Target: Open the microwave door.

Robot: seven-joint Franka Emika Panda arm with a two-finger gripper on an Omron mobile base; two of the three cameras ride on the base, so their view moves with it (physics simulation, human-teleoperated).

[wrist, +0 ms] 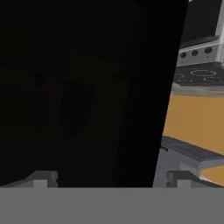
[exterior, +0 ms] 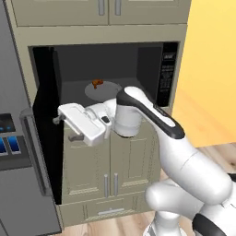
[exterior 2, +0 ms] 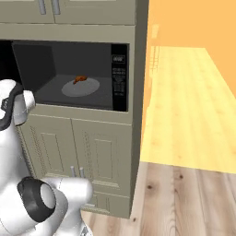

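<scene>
1. The pincer point(exterior: 62, 128) sits at the end of the white arm, pointing left at the inner face of the microwave door point(exterior: 46, 124). In the hand view its two fingertips point(wrist: 41, 179) stand well apart, so it is spread and pinches nothing.
2. The microwave door is swung wide open to the left, standing edge-on beside the grey fridge point(exterior: 18, 152). In the hand view its glossy black face point(wrist: 83, 92) is close in front of the fingertips.
3. Behind the arm, beige cabinet doors point(exterior: 108, 161) sit under the microwave point(exterior 2: 69, 73).
4. Farther in, the microwave's grey cavity is exposed, with a round turntable plate point(exterior 2: 80, 86) carrying a small orange item point(exterior 2: 79, 79).
5. The black button panel point(exterior 2: 119, 76) lines the cavity's right side.
</scene>
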